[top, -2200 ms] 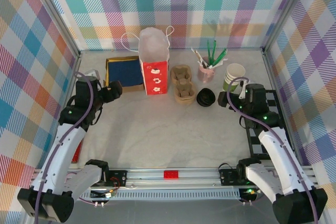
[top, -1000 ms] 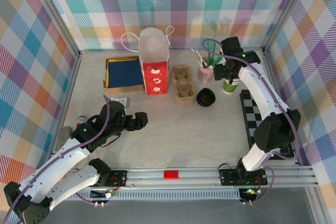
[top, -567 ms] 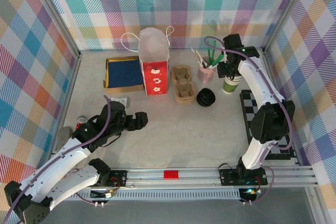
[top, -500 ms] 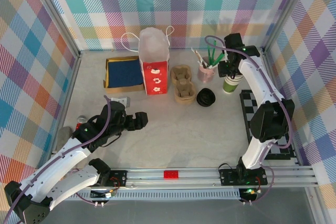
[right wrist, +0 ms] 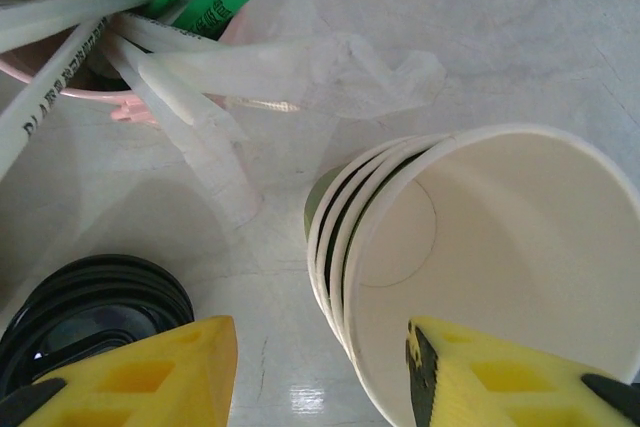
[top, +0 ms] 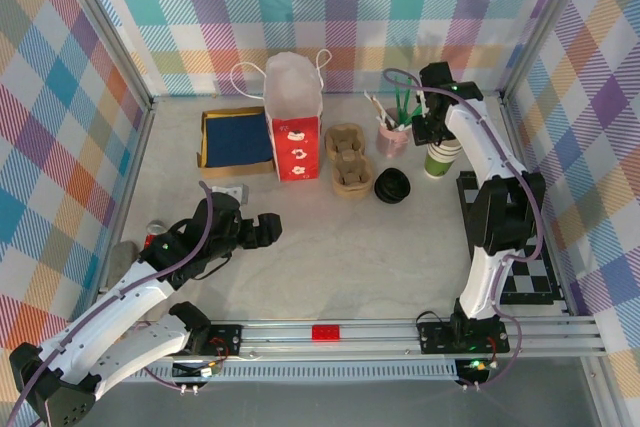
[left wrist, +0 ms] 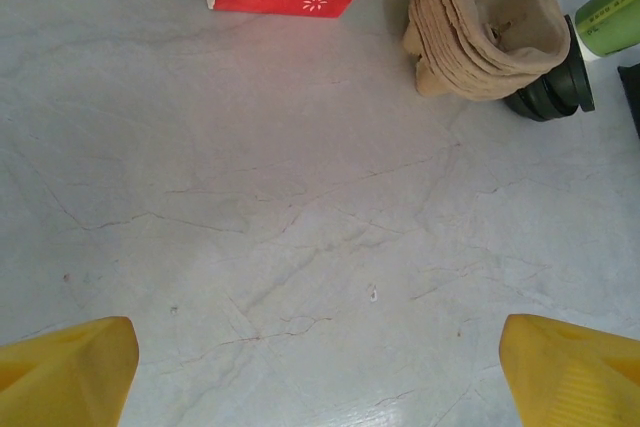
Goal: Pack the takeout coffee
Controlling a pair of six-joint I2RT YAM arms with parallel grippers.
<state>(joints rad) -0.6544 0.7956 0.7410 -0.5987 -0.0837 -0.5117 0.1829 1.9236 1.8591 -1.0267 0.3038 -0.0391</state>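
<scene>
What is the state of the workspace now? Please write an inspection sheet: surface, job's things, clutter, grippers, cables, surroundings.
Surface: pale marble-look tabletop, no spills seen; checkered mat at the right.
Job's things: red paper bag upright at the back, white wrapping sticking out of its top; cardboard cup carriers, black lids, pink cup of straws, lidless paper cup stack.
Clutter: blue tray.
Grippers: left gripper open over bare tabletop; right gripper with fingers apart, seeming to straddle the cup stack's near rim; contact cannot be told.
Cables: purple cable along each arm, no snag seen.
Surroundings: plaid cloth walls.
</scene>
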